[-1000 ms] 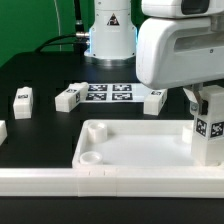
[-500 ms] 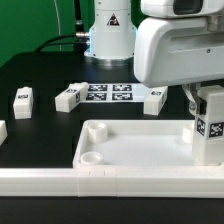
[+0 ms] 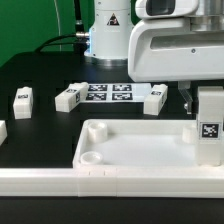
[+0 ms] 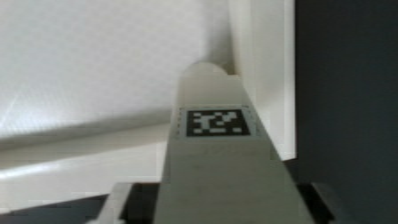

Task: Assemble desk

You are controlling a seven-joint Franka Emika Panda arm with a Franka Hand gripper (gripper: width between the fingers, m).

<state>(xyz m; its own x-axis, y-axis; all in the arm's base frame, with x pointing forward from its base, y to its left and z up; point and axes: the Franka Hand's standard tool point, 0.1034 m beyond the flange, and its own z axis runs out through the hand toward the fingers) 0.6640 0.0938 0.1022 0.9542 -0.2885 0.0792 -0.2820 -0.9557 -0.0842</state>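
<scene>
Turned a little about its own upright axis since a second ago, the held leg [image 3: 209, 130] now shows its tag almost square to the exterior view. The white arm [image 3: 175, 50] above it has only turned at the wrist, while nothing else on the bench [image 3: 40, 120] has changed place. Largest of the task's things, the desk top [image 3: 140, 150] lies flat and rim-up just behind the long white rail [image 3: 40, 182], with one round corner socket [image 3: 88, 157] showing at its near corner on the exterior view's left. Beyond it lies the marker board [image 3: 108, 93]. Three loose legs [image 3: 68, 97] lie on their sides beside and near that board, and a fourth shows only partly at the exterior view's left edge. The held leg stands upright at the desk top's corner on the exterior view's right, its long axis running straight down from the fingers [image 3: 187, 100], which are closed on its upper end. In the wrist view the leg [image 4: 222, 150] points away from the camera into the angle where two rim walls meet. Its lower end is hidden, so I cannot tell whether it is seated in that corner's socket. By my judgement, the coming move turns on keeping that axis plumb over the socket while twisting or pressing down.
</scene>
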